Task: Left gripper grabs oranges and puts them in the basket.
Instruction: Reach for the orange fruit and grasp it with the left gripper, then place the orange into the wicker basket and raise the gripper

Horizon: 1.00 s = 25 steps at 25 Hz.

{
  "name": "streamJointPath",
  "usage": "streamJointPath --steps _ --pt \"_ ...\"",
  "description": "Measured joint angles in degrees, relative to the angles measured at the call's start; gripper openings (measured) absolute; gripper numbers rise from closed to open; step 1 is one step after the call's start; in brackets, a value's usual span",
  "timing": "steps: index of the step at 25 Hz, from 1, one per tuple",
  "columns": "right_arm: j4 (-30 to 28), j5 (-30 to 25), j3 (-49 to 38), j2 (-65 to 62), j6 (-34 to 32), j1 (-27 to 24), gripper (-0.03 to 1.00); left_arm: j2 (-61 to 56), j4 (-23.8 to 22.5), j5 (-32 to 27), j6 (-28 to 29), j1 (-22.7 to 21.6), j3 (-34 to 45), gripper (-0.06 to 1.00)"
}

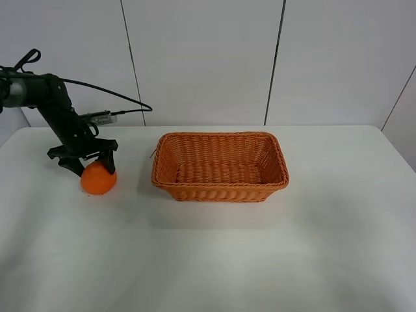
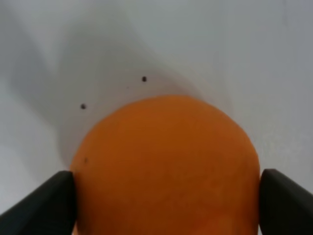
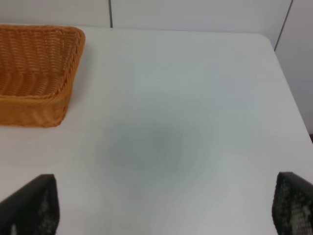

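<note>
The orange (image 1: 99, 180) rests on the white table (image 1: 214, 260), left of the wicker basket (image 1: 220, 166). My left gripper (image 1: 91, 165) comes down over it from the left rear, one finger on each side. In the left wrist view the orange (image 2: 166, 166) fills the gap between the two dark fingertips (image 2: 46, 203), and both press against its sides. The basket is empty. My right gripper (image 3: 166, 185) is open and empty over bare table, and it does not show in the exterior high view. The right wrist view shows one corner of the basket (image 3: 34, 73).
The left arm's black cable (image 1: 110, 97) loops behind the arm. The table's right edge (image 3: 288, 83) runs beside a white wall panel. Two small dark specks (image 2: 144, 79) lie on the table in front of the orange.
</note>
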<state>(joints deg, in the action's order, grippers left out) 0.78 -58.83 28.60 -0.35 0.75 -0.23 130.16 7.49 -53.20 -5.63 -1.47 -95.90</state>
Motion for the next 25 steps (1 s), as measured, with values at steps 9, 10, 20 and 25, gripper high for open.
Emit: streamJointPath --steps 9,10,20,25 --pt "0.00 0.00 0.00 0.00 0.00 0.00 0.69 -0.86 -3.35 -2.43 1.53 0.14 -0.69 0.21" --pt "0.00 0.00 0.00 0.00 0.00 0.00 0.69 -1.39 -3.55 -3.00 1.62 0.14 -1.00 0.21" --pt "0.00 0.00 0.00 0.00 0.00 0.00 0.69 -10.86 -4.51 -14.17 3.28 0.31 -13.42 0.21" --pt "0.00 0.00 0.00 0.00 0.00 0.00 0.69 -11.37 -4.91 -14.95 3.70 2.90 -19.30 0.21"
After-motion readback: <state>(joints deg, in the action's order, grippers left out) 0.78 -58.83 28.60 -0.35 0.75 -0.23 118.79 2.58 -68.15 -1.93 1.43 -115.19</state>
